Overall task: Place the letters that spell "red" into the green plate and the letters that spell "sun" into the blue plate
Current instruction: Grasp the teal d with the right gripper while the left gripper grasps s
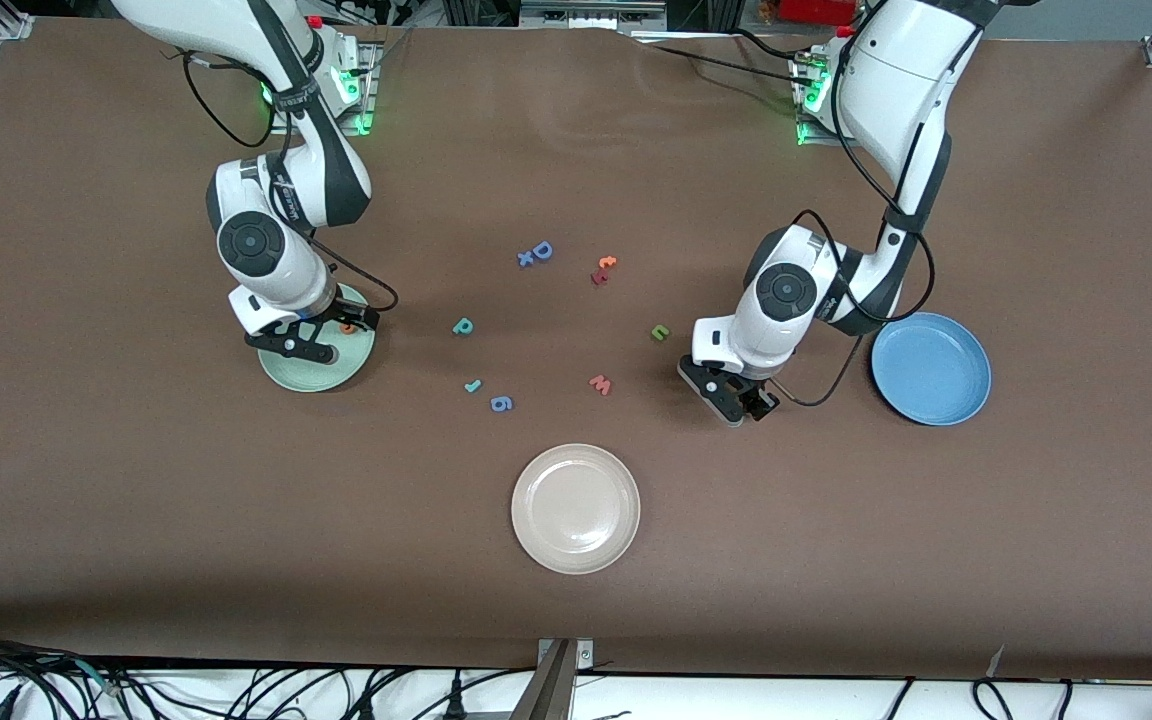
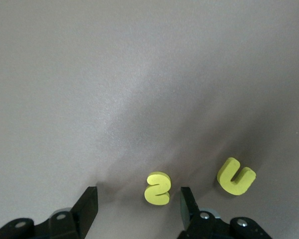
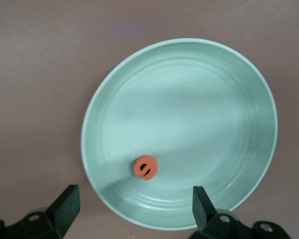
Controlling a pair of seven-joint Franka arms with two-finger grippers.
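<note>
Right wrist view: right gripper (image 3: pixel 132 209) open, empty, over green plate (image 3: pixel 229 79) | orange e (image 3: pixel 146 167) in plate | left gripper (image 2: pixel 138 206) open astride yellow s (image 2: pixel 157 188) | d, r, s, u, n left.

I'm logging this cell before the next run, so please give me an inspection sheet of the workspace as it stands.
Surface: brown table, bare in most places.
Job's things: orange e lies in the green plate; yellow s and yellow u on the table under the left gripper; green n, teal d and teal r loose mid-table; blue plate holds nothing.
Clutter: cream plate, red w, blue D, blue 6, a blue plus sign and two more red-orange letters.
Grippers: right gripper over the green plate, jaws open, empty; left gripper jaws open either side of the yellow s.
Cables: black leads along both arms.
Surroundings: cable bundles at the table's near edge.
</note>
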